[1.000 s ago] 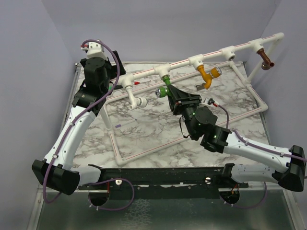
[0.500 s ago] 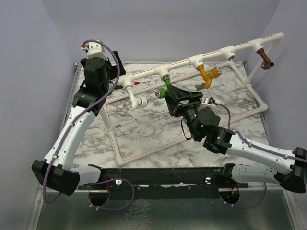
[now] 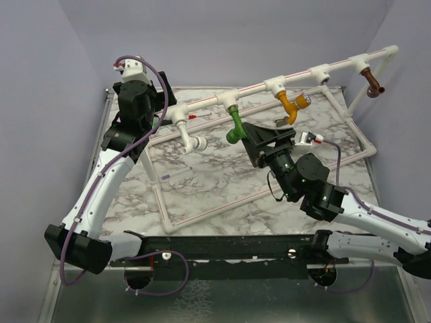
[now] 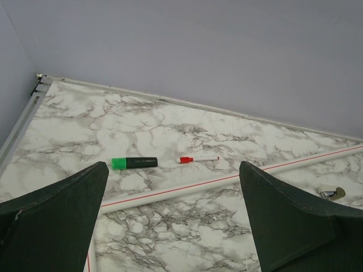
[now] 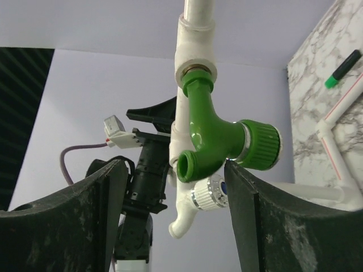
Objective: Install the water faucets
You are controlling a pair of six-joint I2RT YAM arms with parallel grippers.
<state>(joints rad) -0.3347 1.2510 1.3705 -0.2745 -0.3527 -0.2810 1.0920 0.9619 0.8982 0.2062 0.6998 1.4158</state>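
The right fingers [image 5: 68,221] were spread wide and gripped nothing. The green faucet [image 5: 212,133] hung in the gap between them, touching neither. It sat screwed under a tee of the raised white pipe [image 3: 202,104], spout sideways, seemingly installed. The left fingers [image 4: 57,198], also spread and empty, hovered near the pipe's left end, likely parked clear. The white faucet [image 3: 188,138], orange-yellow faucet [image 3: 289,106] and brown faucet [image 3: 372,84] hung from that pipe too.

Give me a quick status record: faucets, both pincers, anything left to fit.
green faucet: on its tee, ungripped
white faucet, orange-yellow faucet, brown faucet: on their tees
spare tee: between orange-yellow and brown, looks empty
right pincer: open, beside green faucet, not touching
left pincer: open, holding nothing
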